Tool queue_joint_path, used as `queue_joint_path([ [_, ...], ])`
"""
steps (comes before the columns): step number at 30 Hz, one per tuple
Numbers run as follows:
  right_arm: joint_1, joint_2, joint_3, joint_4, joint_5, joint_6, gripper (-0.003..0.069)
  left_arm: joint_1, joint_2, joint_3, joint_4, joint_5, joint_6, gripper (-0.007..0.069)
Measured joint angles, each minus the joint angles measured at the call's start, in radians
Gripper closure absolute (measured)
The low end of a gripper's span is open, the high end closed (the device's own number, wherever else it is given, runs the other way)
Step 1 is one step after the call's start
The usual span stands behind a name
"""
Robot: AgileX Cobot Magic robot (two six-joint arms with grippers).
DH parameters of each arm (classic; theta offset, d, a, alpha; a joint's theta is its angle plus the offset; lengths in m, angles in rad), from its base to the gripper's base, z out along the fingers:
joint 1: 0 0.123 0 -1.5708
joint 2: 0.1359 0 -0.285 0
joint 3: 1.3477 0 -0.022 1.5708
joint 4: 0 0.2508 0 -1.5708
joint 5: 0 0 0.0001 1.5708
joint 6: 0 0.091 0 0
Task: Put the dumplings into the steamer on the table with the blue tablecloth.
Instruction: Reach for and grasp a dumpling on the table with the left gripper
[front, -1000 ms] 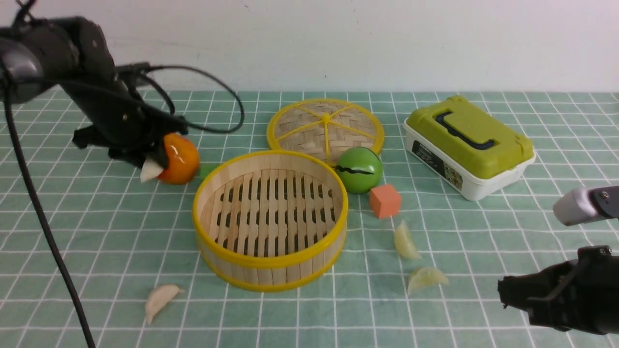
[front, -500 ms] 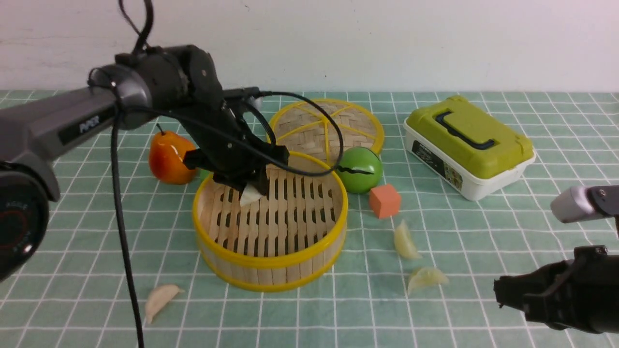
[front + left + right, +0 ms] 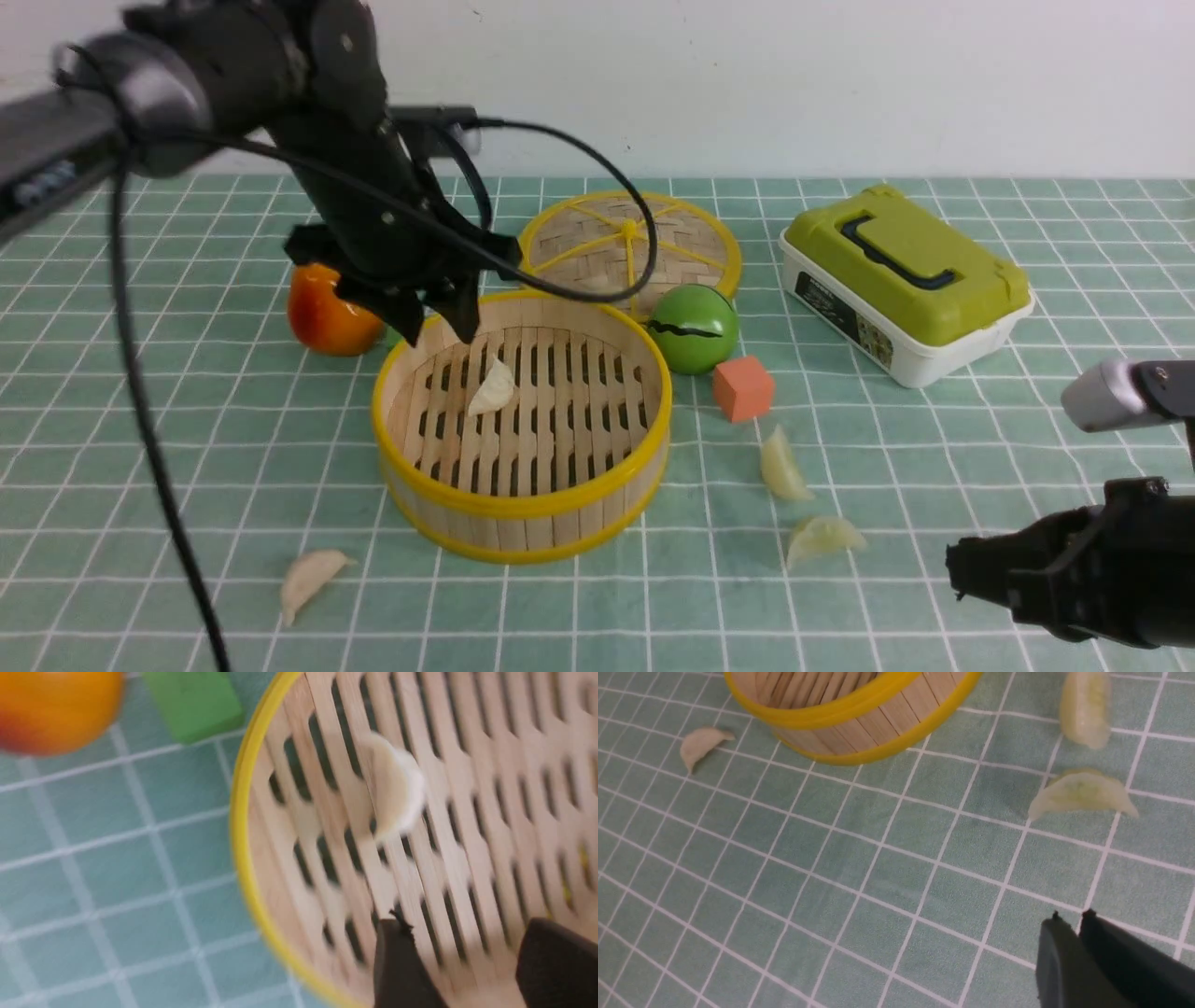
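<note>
The steamer (image 3: 523, 504) stands mid-table on the blue tablecloth (image 3: 187, 448). One dumpling (image 3: 492, 387) lies on its slatted floor and also shows in the left wrist view (image 3: 396, 792). My left gripper (image 3: 439, 327) hangs open and empty over the steamer's far left rim, above that dumpling. Two pale yellow-green dumplings lie right of the steamer, one (image 3: 782, 467) farther and one (image 3: 823, 538) nearer. Another dumpling (image 3: 310, 577) lies front left. My right gripper (image 3: 1069, 917) is shut and empty, above the table at the front right, short of the nearer dumpling (image 3: 1083, 794).
A flat woven lid (image 3: 627, 241) lies behind the steamer. A pear (image 3: 322, 313), a small green block (image 3: 194, 702), a green ball (image 3: 693, 329) and an orange cube (image 3: 743, 386) stand around the steamer. A green-lidded box (image 3: 901, 280) sits at the right.
My left gripper carried a dumpling from beside the pear to over the steamer, opened and rose. The dumpling now lies on the steamer floor. My right arm has crept slightly left.
</note>
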Motion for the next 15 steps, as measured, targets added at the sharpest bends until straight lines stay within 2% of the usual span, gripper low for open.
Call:
queue_joint_path([
  [4, 0.0, 0.0, 0.0, 0.0, 0.009, 0.0, 0.0596, 0.013, -0.165, 0.161, 0.031, -0.002, 0.0, 0.0315],
  [7, 0.0, 0.0, 0.0, 0.0, 0.021, 0.0, 0.0596, 0.04, -0.256, 0.378, 0.037, -0.078, 0.0, 0.032],
  [11, 0.0, 0.001, 0.0, 0.007, 0.025, -0.024, 0.0596, 0.072, -0.317, 0.687, 0.048, -0.301, 0.003, 0.0316],
  [15, 0.0, 0.001, 0.0, 0.036, 0.025, -0.042, 0.0596, 0.077, -0.301, 0.812, 0.048, -0.473, 0.072, 0.0293],
])
